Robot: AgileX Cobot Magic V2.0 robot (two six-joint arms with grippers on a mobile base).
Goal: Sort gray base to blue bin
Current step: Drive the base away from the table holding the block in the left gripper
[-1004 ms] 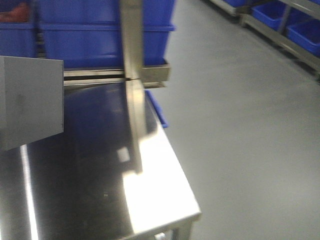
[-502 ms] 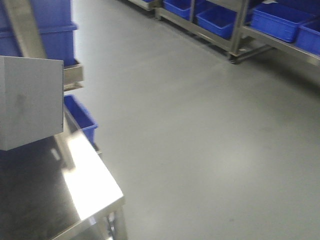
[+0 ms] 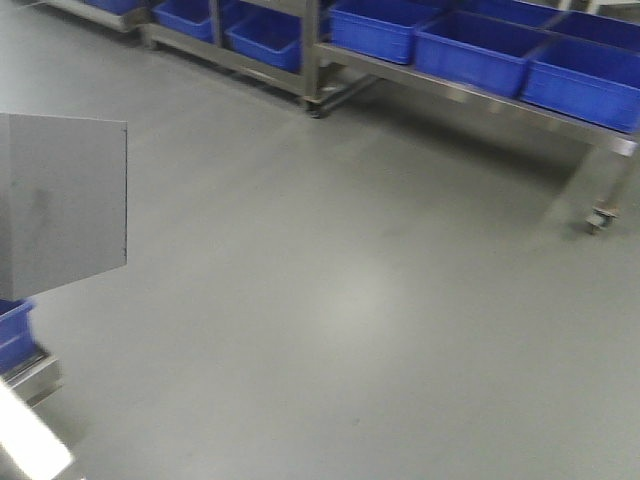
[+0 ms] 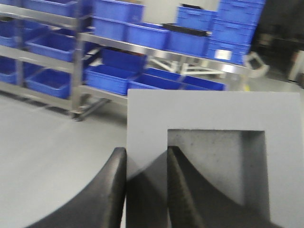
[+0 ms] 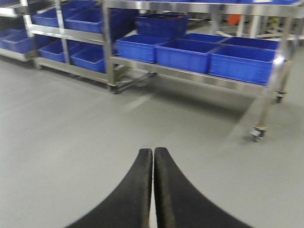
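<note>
The left gripper (image 4: 146,154) pinches 1 wall of the matte gray cube-like base (image 4: 213,111) between its 2 black fingers (image 4: 115,183), 1 inside the square recess (image 4: 216,159), while the right gripper (image 5: 153,154), fingers pressed together, is empty and the shelved blue plastic totes (image 5: 183,54) lie well beyond both.

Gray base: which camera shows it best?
The left wrist view: the gray base fills its lower right, square recess facing the camera, one wall pinched by the left gripper. The front view shows only a plain side; the right wrist view, nothing.
</note>
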